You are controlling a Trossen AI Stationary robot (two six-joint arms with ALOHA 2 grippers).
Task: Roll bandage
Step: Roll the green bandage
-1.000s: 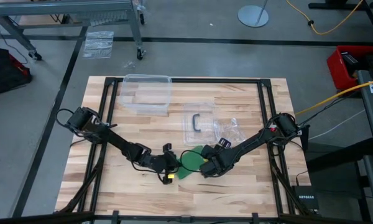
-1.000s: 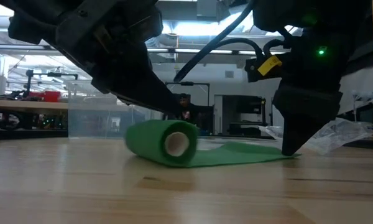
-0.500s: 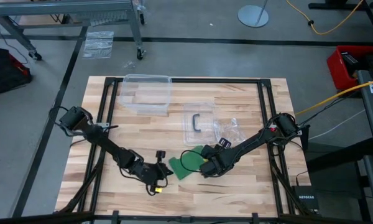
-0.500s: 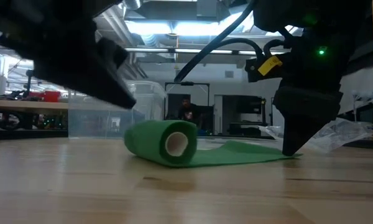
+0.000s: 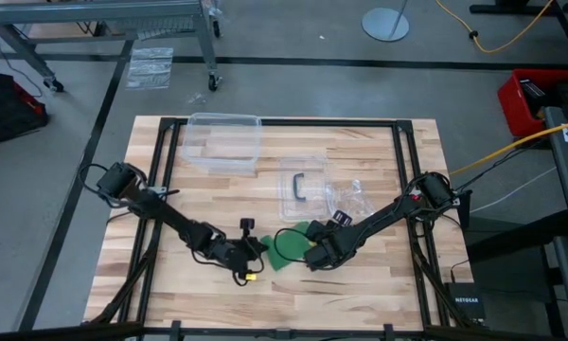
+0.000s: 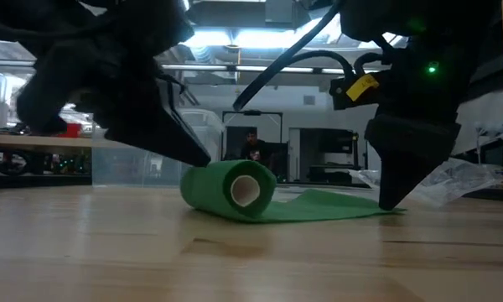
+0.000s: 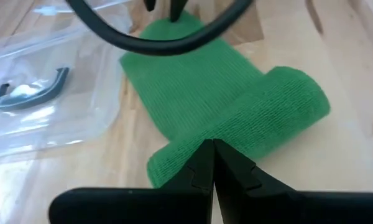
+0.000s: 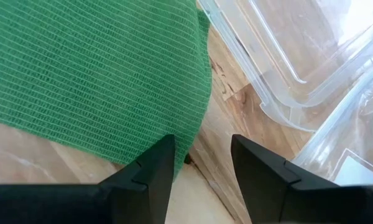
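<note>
Bright green cloth bandage (image 6: pixel 239 191), partly rolled, lies on the wooden desk (image 5: pixel 360 294) at lower centre of the high view. Left gripper (image 7: pixel 211 152), fingers together, touches the roll. Right gripper (image 8: pixel 199 155), fingers apart, straddles the flat tail's edge; its contact is hidden.

Matt ribbed cloth bandage (image 7: pixel 236 112), smooth wood table (image 5: pixel 379 284)

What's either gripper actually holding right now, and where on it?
Nothing is gripped. The left gripper is shut, its tips against the bandage roll. The right gripper is open, one finger pinning the flat end.
</note>
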